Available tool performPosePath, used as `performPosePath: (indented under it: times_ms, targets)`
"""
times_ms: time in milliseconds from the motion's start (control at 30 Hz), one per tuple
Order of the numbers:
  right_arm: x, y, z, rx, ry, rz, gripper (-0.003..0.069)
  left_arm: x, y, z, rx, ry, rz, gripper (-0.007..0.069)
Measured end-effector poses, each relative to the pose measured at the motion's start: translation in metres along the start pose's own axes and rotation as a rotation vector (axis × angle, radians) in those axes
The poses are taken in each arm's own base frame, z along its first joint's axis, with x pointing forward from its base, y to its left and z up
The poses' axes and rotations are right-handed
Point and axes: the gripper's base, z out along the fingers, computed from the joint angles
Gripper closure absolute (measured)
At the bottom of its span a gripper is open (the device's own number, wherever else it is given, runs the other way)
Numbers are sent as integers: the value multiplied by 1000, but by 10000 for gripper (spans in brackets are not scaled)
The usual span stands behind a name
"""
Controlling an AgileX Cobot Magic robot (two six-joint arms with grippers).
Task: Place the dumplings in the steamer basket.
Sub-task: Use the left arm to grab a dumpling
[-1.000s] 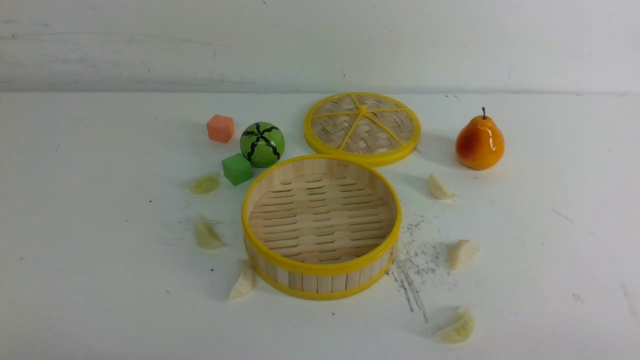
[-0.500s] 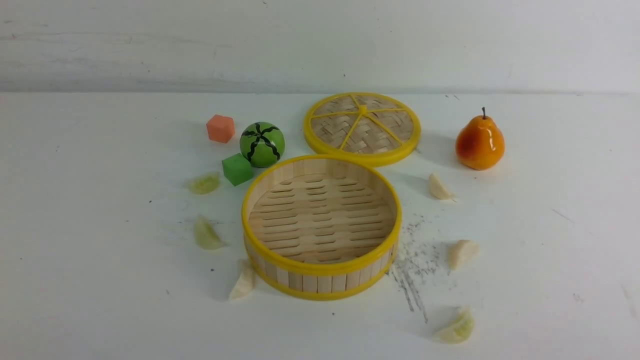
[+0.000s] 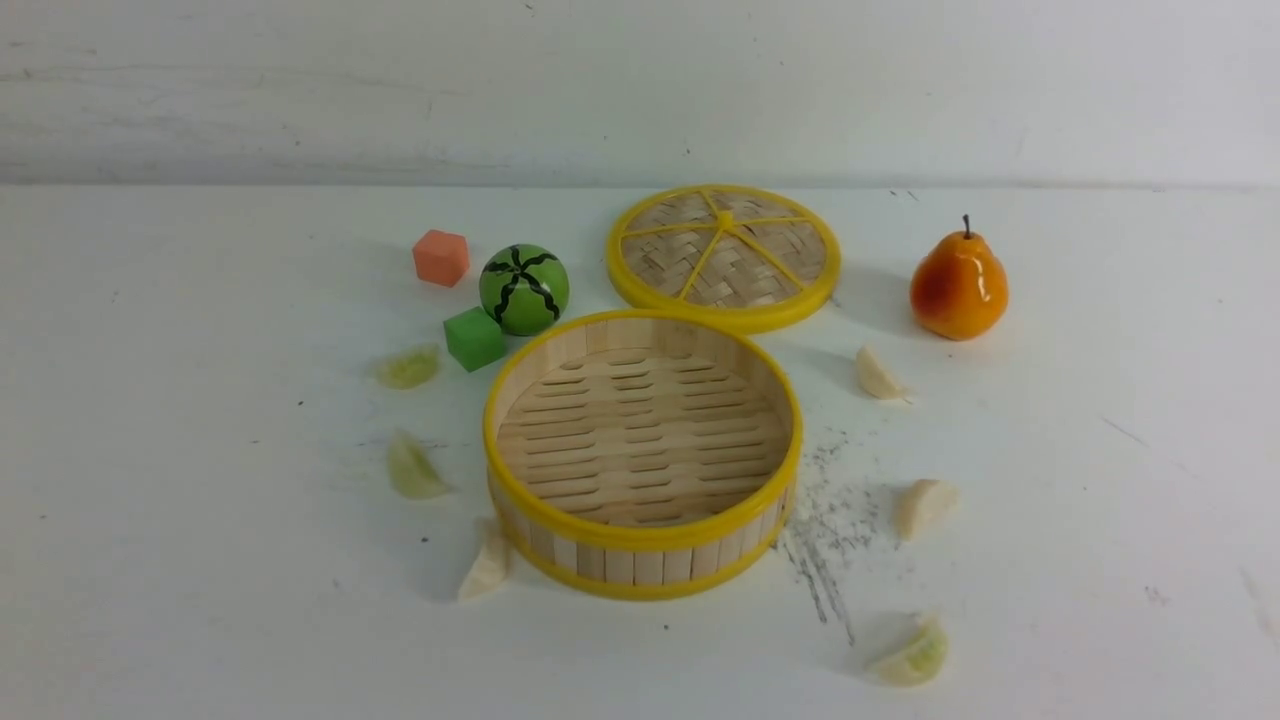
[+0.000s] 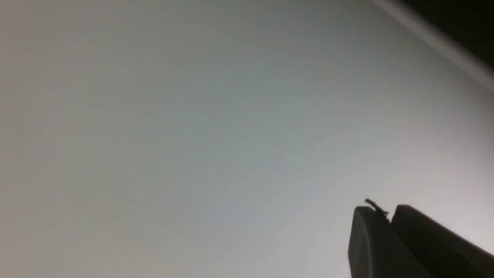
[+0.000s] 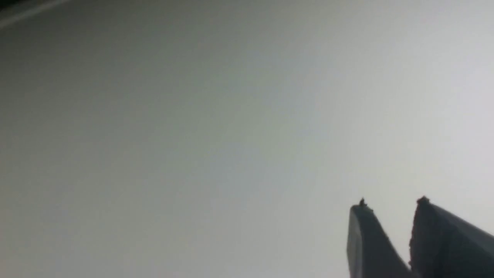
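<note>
Nothing on the table has shifted since a second ago, and no dumpling is in yet.
Front: the steamer basket sits empty mid-table, with the six dumplings lying around it, three on each side, and neither arm in sight. Left wrist: the left gripper is raised, pointing up towards a blank white background, jaws pressed together, holding nothing. Right wrist: the right gripper is also raised, pointing up towards a blank background, jaws slightly apart, empty. The task looks unstarted; a first reach is due.
</note>
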Motion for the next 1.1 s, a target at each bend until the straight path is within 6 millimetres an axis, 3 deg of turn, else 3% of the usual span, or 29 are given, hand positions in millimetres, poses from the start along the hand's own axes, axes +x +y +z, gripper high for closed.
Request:
performPosePath:
  times_ms: [100, 267, 433, 600, 800, 833, 867, 933, 967, 1033, 1100]
  targets:
    - [16, -1, 20, 7, 133, -240, 652, 19, 15, 32, -129, 203, 43, 552]
    - [70, -7, 33, -46, 539, -424, 679, 52, 38, 50, -266, 392, -3, 548]
    - [117, -11, 18, -122, 1015, -393, 676, 82, 59, 63, -393, 585, 15, 545]
    - [142, -15, -2, -151, 1376, -363, 673, 84, 71, 86, -572, 797, 75, 543]
    - [158, -25, -9, -67, 1572, -355, 671, 76, 71, 122, -673, 958, 104, 542]
    - [166, -28, -6, 1, 1589, -307, 671, 84, 72, 135, -677, 1071, 72, 542]
    - [166, -28, -6, 8, 1583, -301, 671, 83, 71, 136, -679, 1073, 72, 542]
    - [175, -29, 2, 87, 1547, -208, 671, 110, 70, 149, -593, 1261, -36, 540]
    - [176, -29, 2, 90, 1542, -202, 671, 110, 69, 149, -593, 1263, -36, 540]
    - [180, -27, 5, 104, 1566, -149, 671, 139, 67, 156, -455, 1403, -168, 538]
    - [180, -26, 7, 91, 1581, -144, 671, 150, 66, 157, -401, 1442, -219, 537]
